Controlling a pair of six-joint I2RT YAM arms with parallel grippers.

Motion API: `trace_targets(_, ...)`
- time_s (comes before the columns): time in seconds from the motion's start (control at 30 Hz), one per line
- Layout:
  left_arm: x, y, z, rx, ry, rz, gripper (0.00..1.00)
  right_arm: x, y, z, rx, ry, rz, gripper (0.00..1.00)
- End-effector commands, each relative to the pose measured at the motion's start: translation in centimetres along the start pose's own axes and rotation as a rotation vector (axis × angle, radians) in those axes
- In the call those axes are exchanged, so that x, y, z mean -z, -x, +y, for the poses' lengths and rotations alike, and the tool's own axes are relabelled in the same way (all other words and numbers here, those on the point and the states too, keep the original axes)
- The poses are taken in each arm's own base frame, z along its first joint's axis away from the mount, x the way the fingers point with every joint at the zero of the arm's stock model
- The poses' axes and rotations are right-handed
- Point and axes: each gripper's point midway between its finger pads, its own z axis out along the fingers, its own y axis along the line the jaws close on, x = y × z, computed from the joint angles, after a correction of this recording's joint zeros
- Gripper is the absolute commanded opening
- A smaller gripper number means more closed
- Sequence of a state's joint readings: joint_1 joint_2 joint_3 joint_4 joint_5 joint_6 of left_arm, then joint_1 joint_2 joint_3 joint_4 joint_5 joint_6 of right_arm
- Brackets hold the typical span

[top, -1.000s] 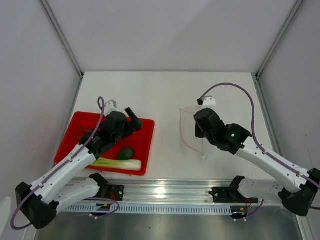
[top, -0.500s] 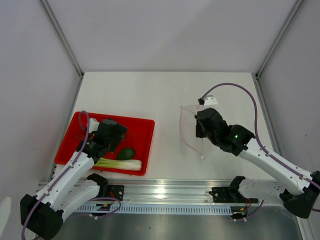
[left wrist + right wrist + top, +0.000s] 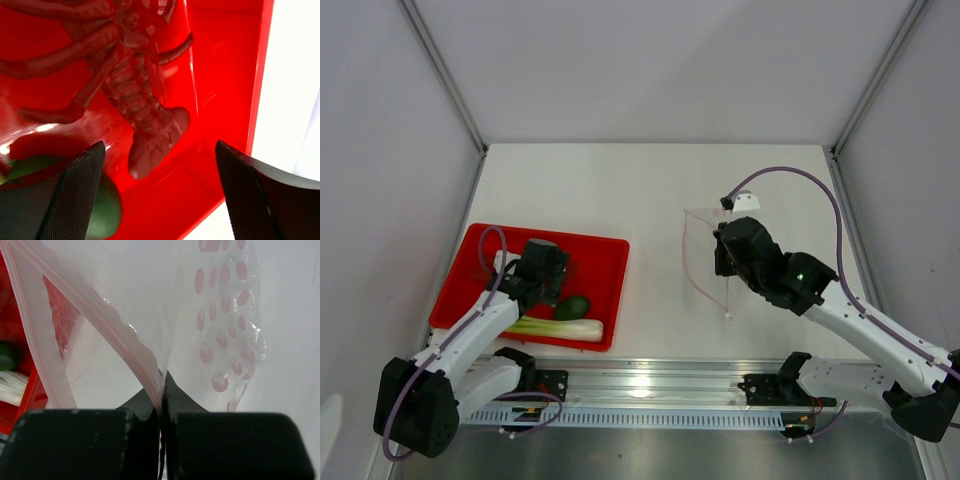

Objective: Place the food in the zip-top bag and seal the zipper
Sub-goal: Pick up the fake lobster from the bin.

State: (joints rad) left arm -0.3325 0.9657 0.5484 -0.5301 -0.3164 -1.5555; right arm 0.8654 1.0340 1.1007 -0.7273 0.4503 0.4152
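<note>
- The left gripper (image 3: 542, 272) has drawn back from the far right corner of the red tray (image 3: 605, 265). It now hangs low over the tray's middle with its fingers spread wide.
- In the wrist view those fingers straddle the tail of the red lobster (image 3: 142, 107). It looks lined up for a first pick, and no food is bagged yet.
- The lobster lies flat in the tray. Its long axis runs up the wrist picture, tail fan toward the gripper and legs away.
- The green fruit (image 3: 573, 307) sits just beside it. The leek (image 3: 560, 328) lies left to right along the tray's near wall, white end to the right.
- To the right on the desk (image 3: 650, 200), well apart from the tray, the zip-top bag (image 3: 705, 270) has barely moved. It is held up, with its mouth and zipper (image 3: 37, 350) facing left.
- The right gripper (image 3: 162, 385) is pressed together, pinching the bag's rim.
</note>
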Motion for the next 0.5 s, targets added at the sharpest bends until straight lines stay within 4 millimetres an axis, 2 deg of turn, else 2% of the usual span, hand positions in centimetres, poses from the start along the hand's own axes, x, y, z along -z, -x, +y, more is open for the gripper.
trace_targets(0.0, -1.0, -0.3, -1.2, 0.100, -0.031, 0.026, 0.91, 0.4, 1.0, 0.0, -0.004, 0.013, -0.044, 0.00)
trace_targets(0.17, -2.4, -0.4, -1.2, 0.153, -0.014, 0.034, 0.91, 0.3, 0.9, -0.1, -0.005, 0.013, -0.043, 0.00)
trace_targets(0.47, -4.4, -0.5, -0.2, 0.250, 0.039, 0.050, 0.88, 0.4, 0.9, 0.0, -0.010, 0.018, -0.051, 0.00)
